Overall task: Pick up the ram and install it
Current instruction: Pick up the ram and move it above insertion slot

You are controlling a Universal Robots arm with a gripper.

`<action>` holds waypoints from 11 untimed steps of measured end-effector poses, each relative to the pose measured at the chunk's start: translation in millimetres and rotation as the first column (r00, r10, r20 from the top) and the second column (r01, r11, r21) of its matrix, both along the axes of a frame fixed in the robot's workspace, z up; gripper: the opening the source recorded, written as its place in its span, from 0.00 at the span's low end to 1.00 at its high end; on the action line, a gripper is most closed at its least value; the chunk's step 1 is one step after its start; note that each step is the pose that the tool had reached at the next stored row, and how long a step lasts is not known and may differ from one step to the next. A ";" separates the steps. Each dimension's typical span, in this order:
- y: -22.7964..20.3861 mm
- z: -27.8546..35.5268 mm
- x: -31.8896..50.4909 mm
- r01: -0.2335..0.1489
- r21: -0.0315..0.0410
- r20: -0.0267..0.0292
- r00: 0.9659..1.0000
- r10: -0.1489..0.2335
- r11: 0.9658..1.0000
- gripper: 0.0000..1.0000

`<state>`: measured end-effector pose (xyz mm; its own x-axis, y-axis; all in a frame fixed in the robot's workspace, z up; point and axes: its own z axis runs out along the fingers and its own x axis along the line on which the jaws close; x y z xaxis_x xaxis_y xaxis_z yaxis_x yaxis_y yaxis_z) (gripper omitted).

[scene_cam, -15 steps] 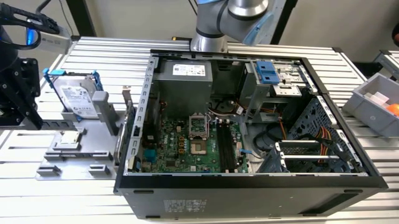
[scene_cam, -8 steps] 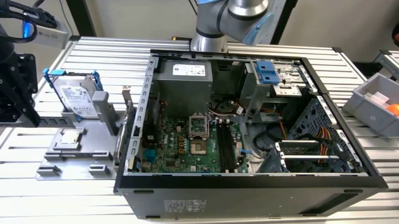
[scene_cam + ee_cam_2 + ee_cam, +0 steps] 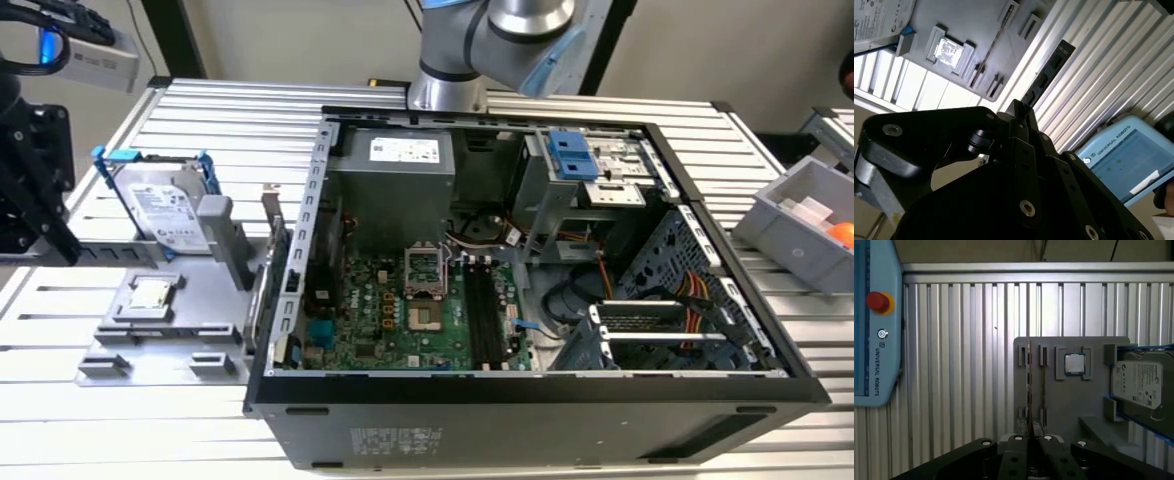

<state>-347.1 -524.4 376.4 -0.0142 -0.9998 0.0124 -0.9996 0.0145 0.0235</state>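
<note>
While closed on the ram (image 3: 1050,70), grips it near its middle, between the two black fingers (image 3: 1026,130) of the gripper (image 3: 1019,106), with the stick reaching out on both sides of the fingertips. Appears in the second wrist view as a long dark board seen from its flat side, and in the first wrist view as a thin brownish line, edge-on, leaving the closed fingertips. Beyond the fingertips, behind the ram, a grey holder (image 3: 1074,405) with narrow upright slots (image 3: 1043,355) just beside the stick; contact between ram and holder not possible to tell. Further out on that same side of the fingers, a small square silver chip (image 3: 1074,364) seated in the holder, then a silver hard drive (image 3: 1139,385) in a blue bracket (image 3: 1114,405). On the opposite side of the fingers, well apart, a light blue pendant (image 3: 874,365) with a red button (image 3: 877,301). Under all of these, a ribbed metal table (image 3: 954,365). In the exterior view, an open computer case (image 3: 534,420) with its motherboard (image 3: 387,310), just beside the holder and farther from the fingers than it.
</note>
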 end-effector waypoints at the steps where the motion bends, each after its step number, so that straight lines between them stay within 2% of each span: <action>1: 0.0 0.7 0.0 0.000 0.000 0.000 1.000 0.000 1.000 0.00; 7: 0.0 5.7 0.0 0.000 0.000 0.000 1.000 0.000 1.000 0.00; 11: 0.0 6.2 0.0 0.000 0.000 0.000 1.000 0.000 1.000 0.00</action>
